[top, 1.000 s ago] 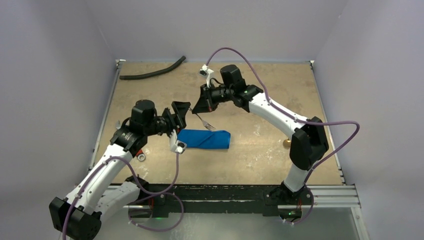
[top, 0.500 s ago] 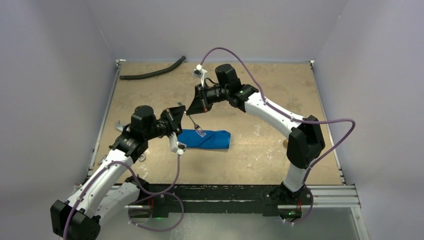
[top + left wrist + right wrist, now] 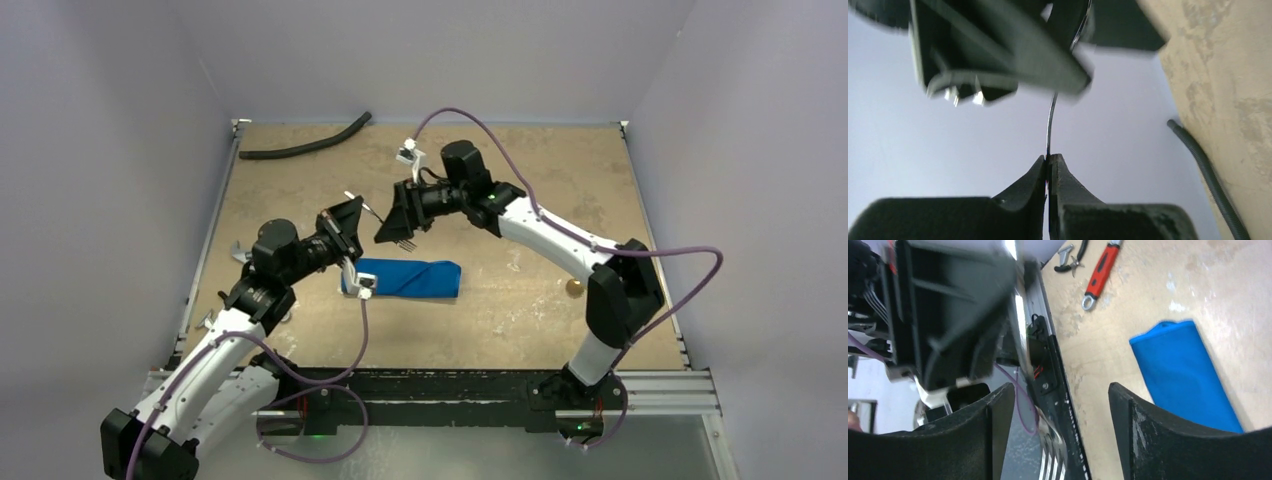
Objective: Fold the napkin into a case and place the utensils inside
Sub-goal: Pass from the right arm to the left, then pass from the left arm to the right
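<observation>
The napkin (image 3: 405, 277) lies folded into a narrow flat blue oblong on the table (image 3: 520, 180), a little left of the middle and nearer the arms than the far wall, its long side running left to right. The spoon (image 3: 574, 287) sits well off to the right of it, only its gold bowl showing beside the right arm's elbow. The tabletop is a worn tan board, scuffed and blotched pale in places, with a black rail (image 3: 440, 385) along the near edge where the arms are bolted. Plain pale lilac walls (image 3: 450, 50) close it in at the back and on both sides. A black hose (image 3: 305, 147) lies slanted in the far left corner. From the right wrist, a red-handled wrench (image 3: 1100, 267) and black-handled pliers (image 3: 1070, 260) show near the table's left edge, just beside each other. Above the napkin's left end the fork (image 3: 1050, 120) hangs in the air, tines lowest. The left gripper (image 3: 1049, 161) has its fingers pinched tight on the thin handle. The right gripper (image 3: 1060, 390) faces it from close by with its jaws spread wide and the fork's tines in the gap. That view is blurred, so I can't be sure, but neither finger seems to touch the metal.
</observation>
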